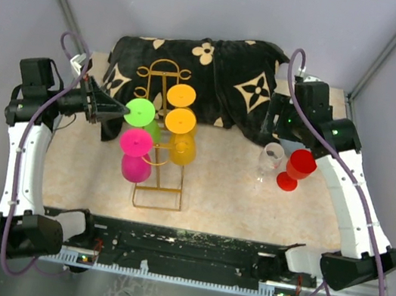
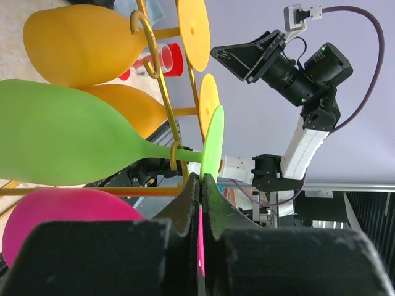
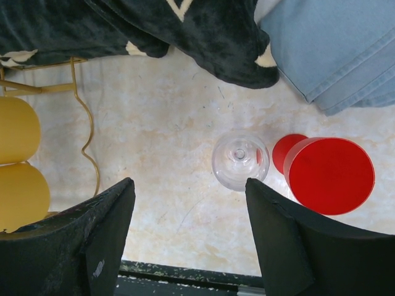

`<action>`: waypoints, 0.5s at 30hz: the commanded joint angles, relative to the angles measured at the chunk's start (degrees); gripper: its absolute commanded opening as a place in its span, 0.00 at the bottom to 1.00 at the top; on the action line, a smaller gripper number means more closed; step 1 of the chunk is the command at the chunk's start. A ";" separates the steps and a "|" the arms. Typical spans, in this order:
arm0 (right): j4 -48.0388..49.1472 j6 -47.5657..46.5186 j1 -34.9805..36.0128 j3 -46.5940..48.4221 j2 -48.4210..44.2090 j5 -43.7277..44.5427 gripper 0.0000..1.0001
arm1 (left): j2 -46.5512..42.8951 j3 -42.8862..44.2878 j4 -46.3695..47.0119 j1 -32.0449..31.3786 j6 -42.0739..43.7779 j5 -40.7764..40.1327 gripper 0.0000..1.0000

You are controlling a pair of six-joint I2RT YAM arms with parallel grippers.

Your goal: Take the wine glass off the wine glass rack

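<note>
The lime-green plastic wine glass is hanging foot-up between the rails of the thin gold wire rack, beside orange and pink glasses. The left gripper is pinching the rim of its round foot, jaws narrowed onto it. The right gripper is hovering, jaws wide, above a clear stemmed glass and a red plastic glass.

I see bright, even light from above in all three views. Shadows under the wine glass rack are short and soft, and colours read saturated. In the rack, the green wine glass glows where light passes through it. My left fingers, at the green glass's foot, blur close to the lens. The right fingers look soft-edged too.
</note>
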 commanded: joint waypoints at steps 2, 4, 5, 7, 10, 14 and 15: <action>1.94 -0.32 0.48 -0.21 -2.06 0.06 0.73 | -0.46 1.47 -1.77 0.93 1.41 -0.01 0.00; 1.88 -0.31 0.48 -0.25 -2.16 0.11 0.73 | -0.45 1.74 -2.67 1.32 1.84 -0.04 0.00; 1.81 -0.31 0.48 -0.22 -2.16 0.19 0.73 | -0.54 1.87 -3.11 1.50 2.06 -0.11 0.00; 1.73 -0.32 0.48 -0.18 -2.24 0.37 0.73 | -0.61 2.08 -3.68 1.93 2.42 -0.05 0.00; 1.70 -0.32 0.48 -0.33 -2.31 0.37 0.73 | -0.70 2.14 -3.96 2.56 2.51 0.09 0.00; 1.73 -0.32 0.48 -0.53 -2.23 0.19 0.73 | -0.95 2.41 -4.88 3.76 3.15 0.44 0.00; 1.78 -0.40 0.48 -0.61 -2.25 0.21 0.73 | -0.98 2.49 -5.14 4.04 3.30 0.54 0.00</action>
